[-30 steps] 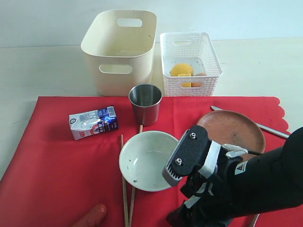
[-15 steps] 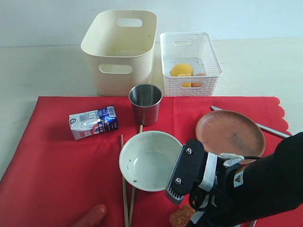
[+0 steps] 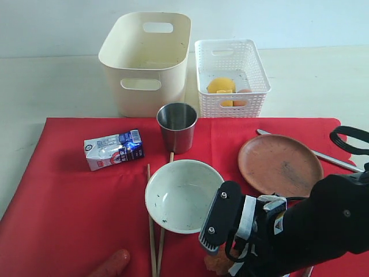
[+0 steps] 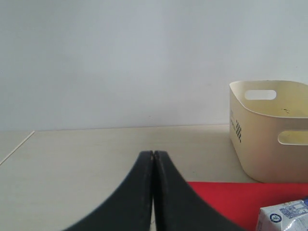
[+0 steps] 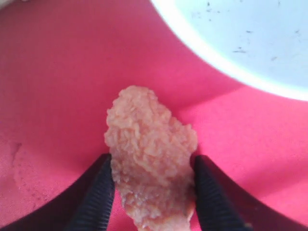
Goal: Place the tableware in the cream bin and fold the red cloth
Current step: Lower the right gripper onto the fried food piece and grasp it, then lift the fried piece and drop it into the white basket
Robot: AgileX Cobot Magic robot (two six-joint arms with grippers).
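At the near edge, the right hand (image 5: 152,168) pinches a crumbed food piece (image 5: 144,130) between its two dark fingers. The piece lies on the red cloth (image 3: 69,202), just near of the white speckled bowl (image 3: 181,195). A sausage (image 3: 109,264) pokes in at the near left. The wooden chopsticks (image 3: 152,231) lie side by side along the bowl's left rim, pointing far. To the right of the bowl sits the brown plate (image 3: 281,164), empty. Beyond it the metal knife (image 3: 328,157) lies slantwise near the cloth's scalloped right edge. Farther back, the milk carton (image 3: 113,149) lies on its side at the left, with the steel cup (image 3: 177,127) upright to its right. Past the cloth, on the bare tabletop (image 3: 46,86), the cream bin (image 3: 145,63) stands empty. The white lattice basket (image 3: 232,78), holding a lemon (image 3: 222,85), stands just right of the bin. The left hand (image 4: 153,153), fingers pressed together on nothing, hovers left of the bin.
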